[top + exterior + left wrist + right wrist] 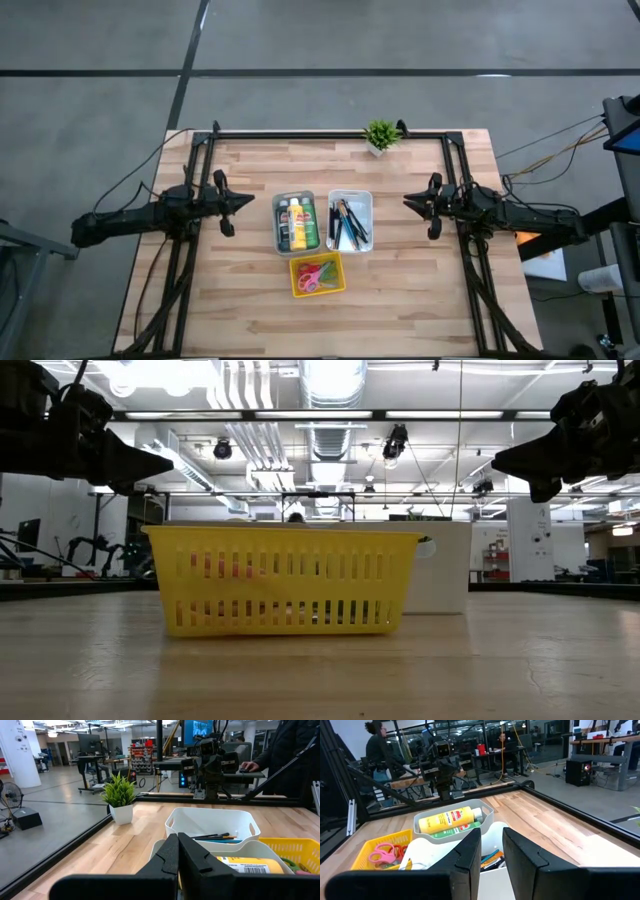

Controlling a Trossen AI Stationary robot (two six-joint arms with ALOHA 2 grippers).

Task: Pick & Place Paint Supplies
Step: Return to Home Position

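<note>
Three paint bottles (297, 222) binned between left end effector (248, 200), clenched, right end effector (408, 201), parted

Wood table (400, 300) — plastic yellow bin (280, 600)

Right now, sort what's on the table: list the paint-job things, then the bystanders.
Job:
paint bottles in the grey bin
brushes and pencils in the white bin
scissors in the yellow bin

Lying about:
potted plant
</note>
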